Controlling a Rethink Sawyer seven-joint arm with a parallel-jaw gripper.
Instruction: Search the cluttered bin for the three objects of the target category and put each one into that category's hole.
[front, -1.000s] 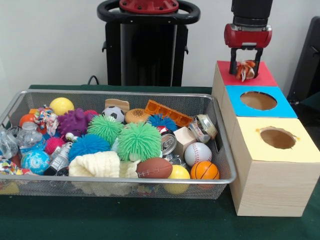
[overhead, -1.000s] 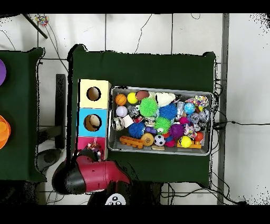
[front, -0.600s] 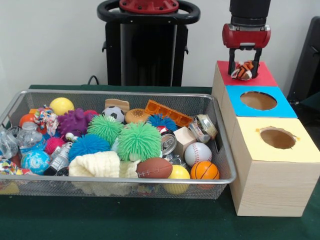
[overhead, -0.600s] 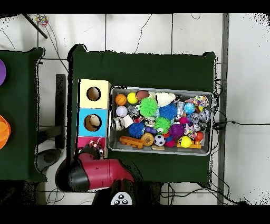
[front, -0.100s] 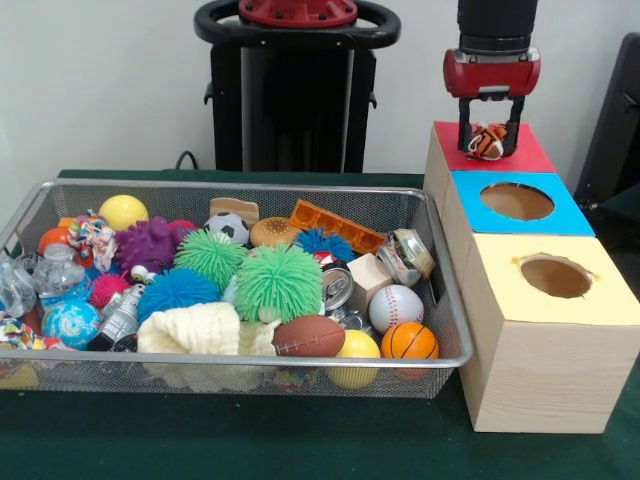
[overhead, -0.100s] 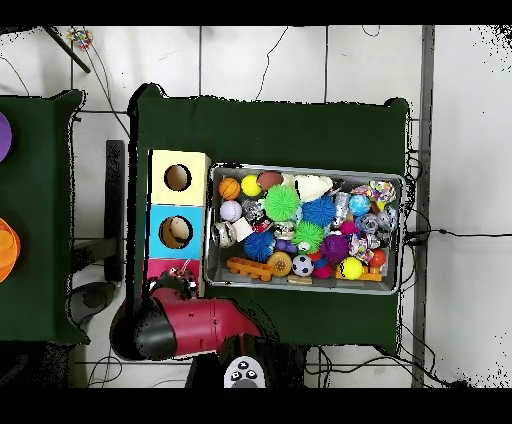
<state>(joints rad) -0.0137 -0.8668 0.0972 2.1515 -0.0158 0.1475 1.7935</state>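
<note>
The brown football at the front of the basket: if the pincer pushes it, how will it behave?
The football is oval and looks smooth, so it would probably roll or wobble sideways. It rests on a yellow ball and a cream knitted item, so it may slip down between them.

Orange-and-white toy (front, -0.100s: 487, 141) above red box top (front, -0.100s: 528, 155); green spiky ball (front, -0.100s: 279, 281).

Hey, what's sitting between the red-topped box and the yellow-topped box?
The blue-topped box with its round hole sits between the red-topped box and the yellow-topped box; the three stand in a row. Both views show it.
</note>
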